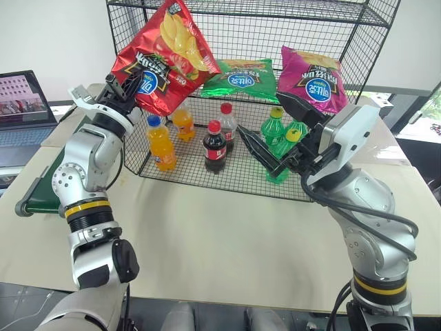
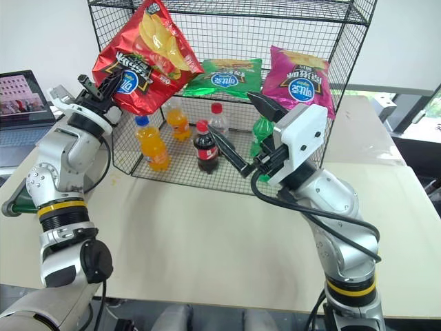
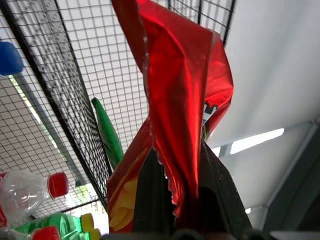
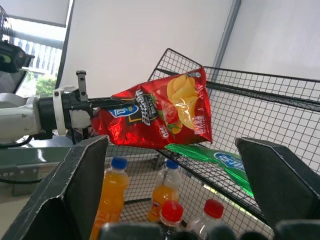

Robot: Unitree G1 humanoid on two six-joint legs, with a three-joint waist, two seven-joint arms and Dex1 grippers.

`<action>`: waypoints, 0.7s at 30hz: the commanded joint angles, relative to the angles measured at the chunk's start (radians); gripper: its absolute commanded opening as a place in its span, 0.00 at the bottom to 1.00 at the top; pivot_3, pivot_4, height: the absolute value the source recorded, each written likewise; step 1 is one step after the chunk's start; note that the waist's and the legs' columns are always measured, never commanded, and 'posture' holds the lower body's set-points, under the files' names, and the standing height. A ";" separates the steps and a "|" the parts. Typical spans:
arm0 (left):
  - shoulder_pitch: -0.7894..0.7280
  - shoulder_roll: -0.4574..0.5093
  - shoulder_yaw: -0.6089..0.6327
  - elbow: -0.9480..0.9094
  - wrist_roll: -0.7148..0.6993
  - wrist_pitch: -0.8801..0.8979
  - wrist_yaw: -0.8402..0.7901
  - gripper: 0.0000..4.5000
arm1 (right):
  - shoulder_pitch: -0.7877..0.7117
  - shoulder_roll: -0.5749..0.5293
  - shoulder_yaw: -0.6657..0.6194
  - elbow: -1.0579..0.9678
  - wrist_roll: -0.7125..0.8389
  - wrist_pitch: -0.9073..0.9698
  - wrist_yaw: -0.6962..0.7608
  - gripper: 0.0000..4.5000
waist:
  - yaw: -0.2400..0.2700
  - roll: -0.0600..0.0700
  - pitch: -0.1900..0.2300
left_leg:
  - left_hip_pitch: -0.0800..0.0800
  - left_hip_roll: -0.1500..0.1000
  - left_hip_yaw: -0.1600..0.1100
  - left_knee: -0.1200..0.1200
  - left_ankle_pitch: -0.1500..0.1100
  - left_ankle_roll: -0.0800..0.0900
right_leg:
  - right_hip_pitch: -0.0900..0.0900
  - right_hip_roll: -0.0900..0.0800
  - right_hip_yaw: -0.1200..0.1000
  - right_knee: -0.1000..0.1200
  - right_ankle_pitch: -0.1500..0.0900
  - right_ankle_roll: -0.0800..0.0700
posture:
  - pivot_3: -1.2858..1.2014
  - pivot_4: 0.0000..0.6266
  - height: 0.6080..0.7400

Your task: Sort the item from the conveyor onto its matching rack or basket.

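Observation:
The item, a red crisp bag, hangs tilted in the air at the front left corner of the black wire rack, level with its middle shelf. My left gripper is shut on the bag's lower edge; in the left wrist view the red foil rises from between the closed fingers. My right gripper stands open in front of the rack's lower tier, holding nothing. Its two fingers frame the bag in the right wrist view. The conveyor lies at the table's left edge.
A green bag and a magenta bag lie on the middle shelf. Orange bottles, cola bottles and green bottles stand on the lower tier. A laptop sits far left.

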 commanded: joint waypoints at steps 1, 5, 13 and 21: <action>0.000 -0.042 0.029 -0.063 0.014 -0.067 0.050 0.01 | -0.005 -0.007 -0.023 -0.039 -0.002 -0.001 -0.014 1.00 | 0.000 0.000 0.000 | 0.000 0.000 0.000 0.000 0.000 0.000 | 0.000 0.000 0.000 0.000 0.000 0.000 | 0.52 0.24 1.00; 0.031 -0.093 0.032 -0.118 0.044 -0.109 0.093 0.01 | -0.005 -0.011 -0.023 -0.045 -0.002 0.002 -0.018 1.00 | 0.000 0.000 0.000 | 0.000 0.000 0.000 0.000 0.000 0.000 | 0.000 0.000 0.000 0.000 0.000 0.000 | 0.52 0.24 1.00; 0.002 -0.136 0.040 -0.110 0.070 -0.161 0.097 0.01 | 0.009 -0.020 -0.028 -0.052 -0.004 0.002 -0.027 1.00 | 0.002 0.000 0.000 | 0.000 -0.001 0.000 0.001 0.000 0.000 | 0.001 0.000 0.000 0.000 0.000 0.000 | 0.52 0.24 1.00; -0.091 -0.197 0.042 -0.066 0.113 -0.227 0.082 0.01 | 0.009 -0.027 -0.028 -0.058 -0.007 0.003 -0.032 1.00 | 0.004 -0.001 0.000 | 0.000 -0.001 -0.001 0.001 0.000 0.000 | 0.002 0.000 0.000 -0.003 0.000 0.001 | 0.52 0.24 1.00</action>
